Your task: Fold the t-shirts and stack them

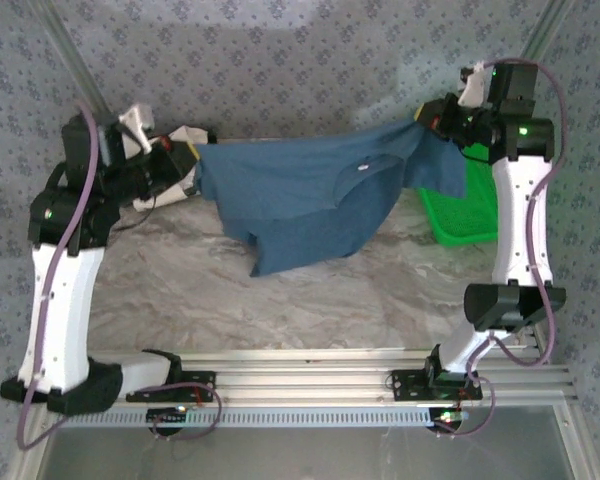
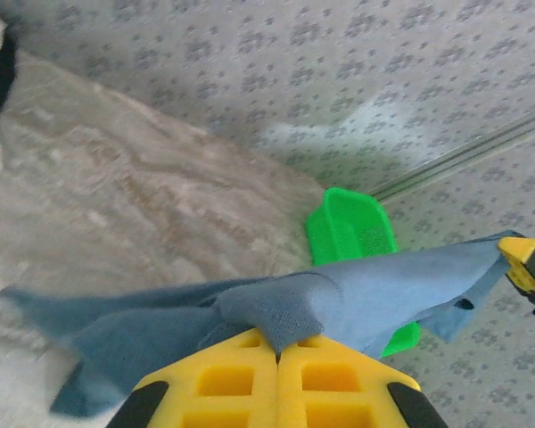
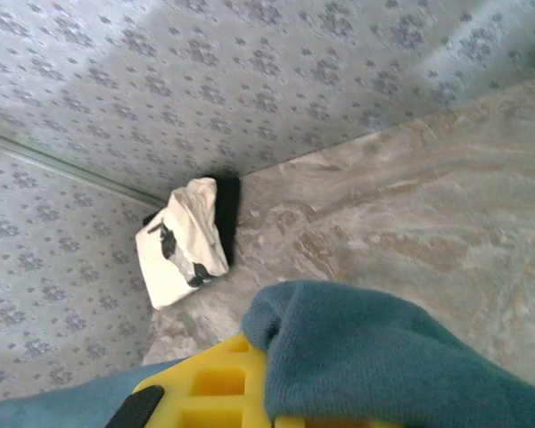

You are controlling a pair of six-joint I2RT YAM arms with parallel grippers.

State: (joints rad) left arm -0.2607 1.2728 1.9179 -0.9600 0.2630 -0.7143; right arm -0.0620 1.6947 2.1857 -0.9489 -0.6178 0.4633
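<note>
The blue shirt [image 1: 310,195] hangs stretched over the surface [image 1: 280,295], just left of the green basket [image 1: 465,215] — left pincer [image 2: 278,349] and right pincer [image 1: 432,120] each clenched on an edge. Far left of the basket sits the white shirt [image 3: 180,250], folded. Next, I think: lay the blue one flat, slowly, then fold.

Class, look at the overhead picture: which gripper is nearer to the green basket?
Right. The right gripper grips the blue t-shirt right beside the green basket, at its far end. The left gripper grips the shirt's other side, across the table from it.
</note>
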